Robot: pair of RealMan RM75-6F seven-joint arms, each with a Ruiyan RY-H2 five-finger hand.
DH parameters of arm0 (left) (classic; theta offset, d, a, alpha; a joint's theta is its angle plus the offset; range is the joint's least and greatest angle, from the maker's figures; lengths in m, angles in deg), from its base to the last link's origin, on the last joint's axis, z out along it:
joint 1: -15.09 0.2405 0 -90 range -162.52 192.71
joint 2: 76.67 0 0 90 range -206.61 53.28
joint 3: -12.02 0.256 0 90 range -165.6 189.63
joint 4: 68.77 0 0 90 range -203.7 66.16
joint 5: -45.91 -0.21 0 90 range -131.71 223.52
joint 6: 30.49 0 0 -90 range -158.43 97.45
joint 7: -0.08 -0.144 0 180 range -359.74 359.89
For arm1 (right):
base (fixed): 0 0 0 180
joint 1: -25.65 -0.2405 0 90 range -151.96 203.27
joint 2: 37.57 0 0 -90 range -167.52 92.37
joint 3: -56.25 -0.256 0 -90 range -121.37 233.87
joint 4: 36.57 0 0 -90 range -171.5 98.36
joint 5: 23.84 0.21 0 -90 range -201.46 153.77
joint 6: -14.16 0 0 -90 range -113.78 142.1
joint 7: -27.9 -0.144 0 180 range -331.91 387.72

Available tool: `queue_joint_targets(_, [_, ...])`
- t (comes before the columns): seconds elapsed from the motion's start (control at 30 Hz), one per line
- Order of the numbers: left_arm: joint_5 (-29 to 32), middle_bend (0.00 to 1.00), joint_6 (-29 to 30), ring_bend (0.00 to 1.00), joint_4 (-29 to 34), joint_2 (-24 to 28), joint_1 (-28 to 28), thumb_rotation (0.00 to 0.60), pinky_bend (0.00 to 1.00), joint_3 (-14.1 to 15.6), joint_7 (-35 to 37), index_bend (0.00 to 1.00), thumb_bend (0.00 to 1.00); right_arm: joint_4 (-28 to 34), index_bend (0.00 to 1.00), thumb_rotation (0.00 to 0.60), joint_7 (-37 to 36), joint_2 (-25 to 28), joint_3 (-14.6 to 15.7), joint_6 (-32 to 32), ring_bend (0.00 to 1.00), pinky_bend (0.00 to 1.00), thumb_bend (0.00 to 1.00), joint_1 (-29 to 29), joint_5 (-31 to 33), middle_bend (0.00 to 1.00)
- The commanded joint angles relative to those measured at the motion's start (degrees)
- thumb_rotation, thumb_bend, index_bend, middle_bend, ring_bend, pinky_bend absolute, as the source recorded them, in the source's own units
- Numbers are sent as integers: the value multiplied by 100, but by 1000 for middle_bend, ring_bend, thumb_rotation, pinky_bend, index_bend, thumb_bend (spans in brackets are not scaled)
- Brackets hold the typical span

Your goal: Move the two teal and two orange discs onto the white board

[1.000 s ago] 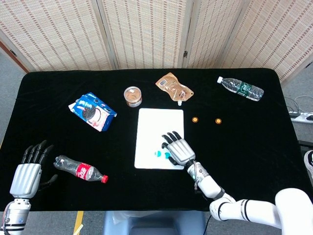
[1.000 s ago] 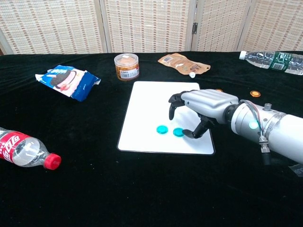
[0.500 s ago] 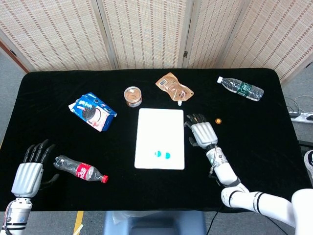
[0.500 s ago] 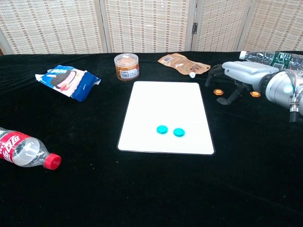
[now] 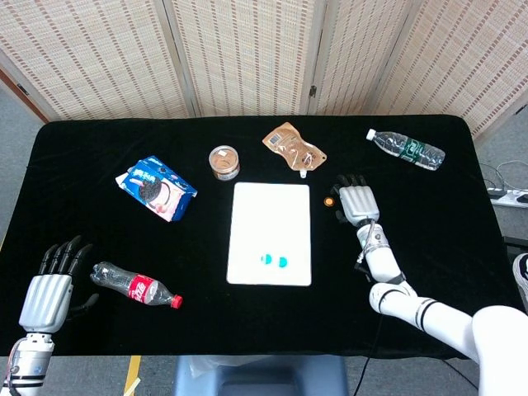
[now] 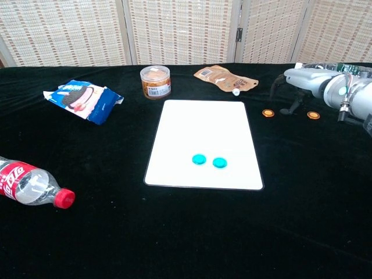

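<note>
There, right hand (image 5: pixel 356 202) above orange discs (image 6: pixel 268 113).

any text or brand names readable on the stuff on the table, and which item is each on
None can be read letter for letter.
Cola bottle: white script on the red label, too blurred.
Blue cookie pack: white logo, too small.
Water bottle: green label, print unreadable.
Brown pouch: print too small.
Round jar: label blurred.

Right hand (image 5: pixel 355 200) outstretched, fingers spread; left hand (image 5: pixel 47 291) open, raised
</note>
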Motion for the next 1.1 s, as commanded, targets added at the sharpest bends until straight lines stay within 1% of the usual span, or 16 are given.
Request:
queue_joint_targets(0.03, [13,43,-12,63,-8,1,-3,600,0,-2,5,142,253,-391,327,600,170,-242,-25,-207,0,0,452,-201,284,113])
queue_joint_targets(0.27, [66,43,-26,63,-39,2,2,600,0,-10,21,142,253,-989,347,600,318,-575,-27,-490,0,0,452,-447,563,113])
queue_joint_targets(0.5, [106,43,-35,63,-61,4,10,600,0,-11,30,142,253,-1412,354,600,298,-772,-62,-655,0,0,452,-600,615,113])
queue_joint_targets(0.87, [144,43,-50,62,-85,0,12,600,0,-12,37,142,252,-1796,389,600,371,-963,-53,-828,0,0,452,-696,715,115])
queue_joint_targets(1.1, [159,43,-70,62,-113,-11,7,600,0,-11,55,142,252,-1964,436,600,367,-1052,-67,-880,0,0,452,-709,733,125])
